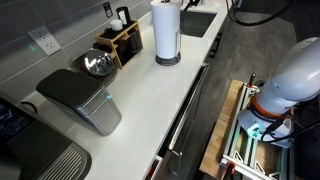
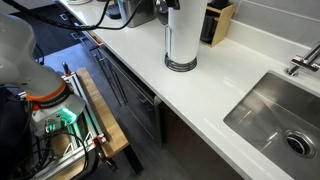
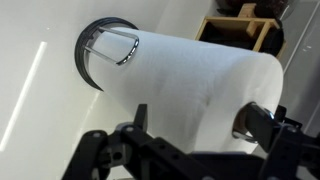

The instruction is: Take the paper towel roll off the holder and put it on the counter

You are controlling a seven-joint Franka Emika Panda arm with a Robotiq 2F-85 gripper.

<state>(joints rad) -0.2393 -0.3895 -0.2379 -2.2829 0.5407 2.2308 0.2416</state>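
The paper towel roll (image 1: 166, 32) (image 2: 181, 35) stands upright on the holder, whose round dark base (image 1: 167, 61) (image 2: 181, 65) sits on the white counter (image 1: 150, 110) (image 2: 230, 85). In the wrist view I look down along the roll (image 3: 190, 75) to the holder's base (image 3: 92, 60), with a wire rod against the roll's side. My gripper (image 3: 195, 125) is open at the roll's top end, one finger at the hollow core and the other outside the roll. Its fingertips overlap the white paper, and I cannot tell whether they touch it.
A wooden box with dark bottles (image 1: 125, 40) (image 2: 218, 22) (image 3: 245, 30) stands by the wall close behind the roll. The inset sink (image 2: 280, 115) and its faucet (image 2: 303, 60) lie to one side. A shiny metal pot (image 1: 97, 65) and a grey appliance (image 1: 85, 100) lie to the other.
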